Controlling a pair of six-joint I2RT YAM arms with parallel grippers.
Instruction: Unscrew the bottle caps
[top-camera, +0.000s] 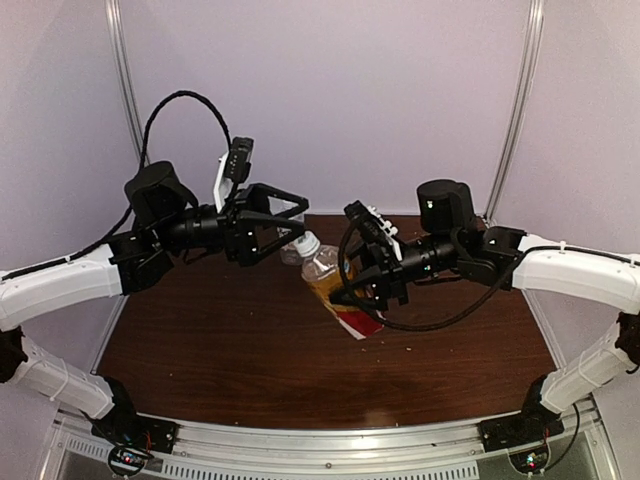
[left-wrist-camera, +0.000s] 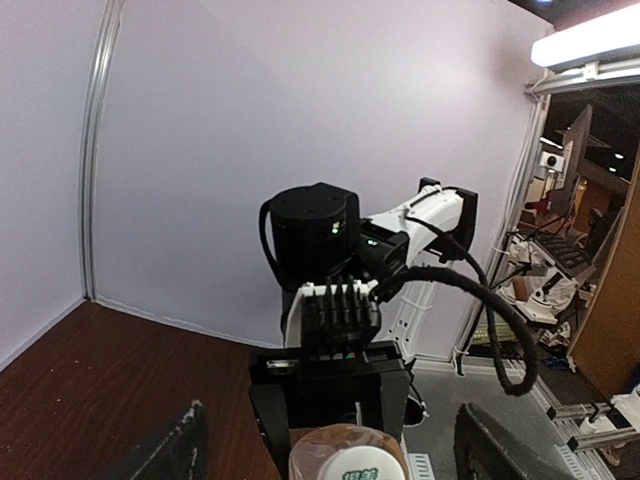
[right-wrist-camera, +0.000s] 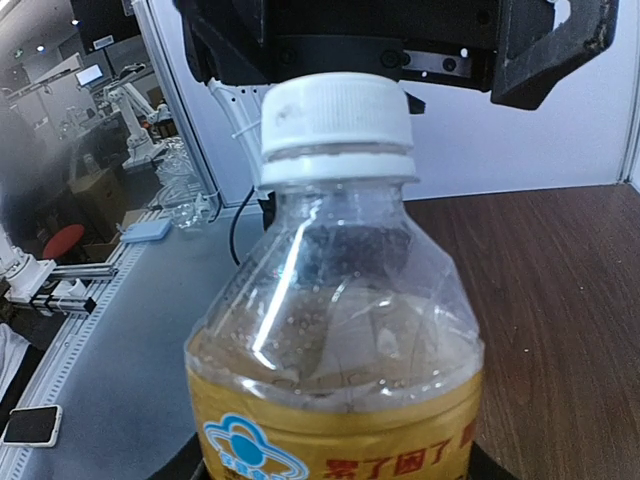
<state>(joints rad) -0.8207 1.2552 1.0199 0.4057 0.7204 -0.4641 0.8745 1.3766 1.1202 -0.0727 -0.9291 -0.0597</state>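
Note:
The amber-liquid bottle (top-camera: 332, 288) with a red-white label is held tilted above the table, its white cap (top-camera: 307, 243) pointing left. My right gripper (top-camera: 362, 292) is shut on the bottle's body. The right wrist view shows the bottle (right-wrist-camera: 335, 330) and its cap (right-wrist-camera: 337, 125) close up. My left gripper (top-camera: 298, 218) is open, level with the cap, with a jaw on either side and not touching it. The cap's top (left-wrist-camera: 348, 458) sits between the spread fingers (left-wrist-camera: 165, 450). A pale clear shape (top-camera: 291, 254) behind the cap may be the second bottle; its cap is hidden.
The dark wood table (top-camera: 230, 350) lies between pale walls with a metal frame post (top-camera: 515, 110) at the back right. The right arm's cable (top-camera: 440, 315) loops low over the table. Beyond the table's edge is a workshop with other equipment (right-wrist-camera: 90, 200).

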